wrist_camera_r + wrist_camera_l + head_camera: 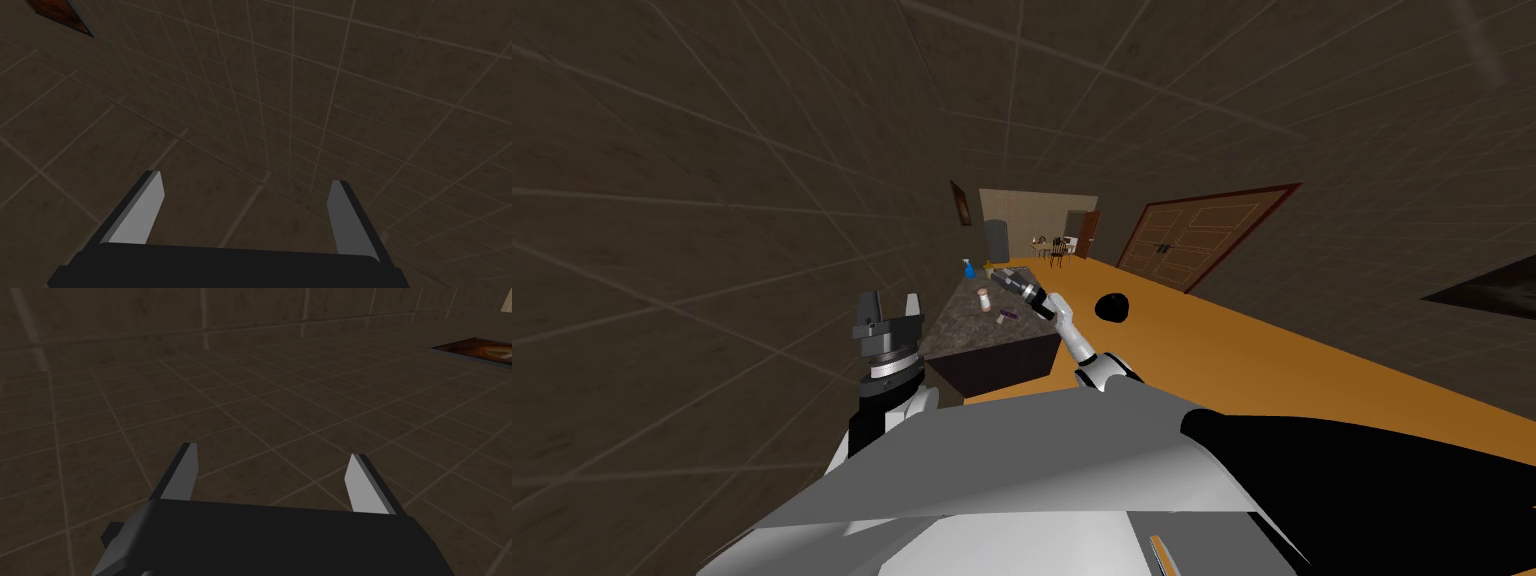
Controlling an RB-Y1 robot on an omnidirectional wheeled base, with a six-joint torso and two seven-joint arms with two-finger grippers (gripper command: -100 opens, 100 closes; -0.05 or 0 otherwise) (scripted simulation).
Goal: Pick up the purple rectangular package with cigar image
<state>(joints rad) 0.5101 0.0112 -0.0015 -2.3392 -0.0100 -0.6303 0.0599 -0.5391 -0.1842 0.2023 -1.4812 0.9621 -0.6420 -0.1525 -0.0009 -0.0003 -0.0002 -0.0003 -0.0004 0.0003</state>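
Purple package [1004, 316]: small flat box lying on the table [952, 330], near its right front edge, a small pale object touching it. Table top looks like dark mottled stone, smooth; base is dark. Farther back sit a pale round jar [982, 297] and a blue spray bottle [969, 268], far left. R gripper [245, 179] reaches over the table beyond the package, blades spread, empty, aimed at a tiled wall, not down. L gripper [890, 300] is raised left of the table, blades spread, empty. Prob. best: bring R hand nearer, tip it down over the package, straddle the short sides, close gently. A thin box on a smooth top could skid. Cigar pic too small to tell.
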